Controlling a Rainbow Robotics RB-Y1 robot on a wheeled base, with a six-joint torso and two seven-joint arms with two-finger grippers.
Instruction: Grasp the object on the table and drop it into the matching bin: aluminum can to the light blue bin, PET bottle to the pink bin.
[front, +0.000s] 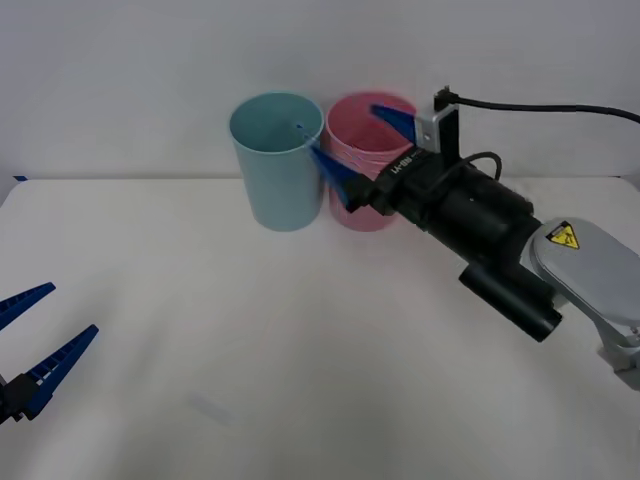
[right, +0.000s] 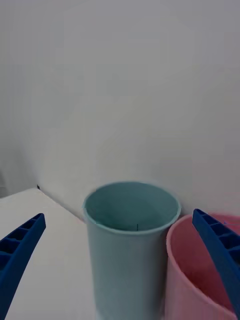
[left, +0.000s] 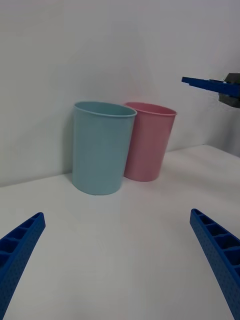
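Note:
The light blue bin and the pink bin stand side by side at the back of the white table. My right gripper hangs open above rim height, over the near rim of the pink bin and just right of the light blue bin. Nothing is between its fingers. My left gripper is open and empty at the table's near left. The left wrist view shows both the light blue bin and the pink bin. The aluminum can is out of view.
A plain white wall rises right behind the bins. The right arm's black body and a black cable reach over the table's right side. A blue finger of the right gripper also appears in the left wrist view.

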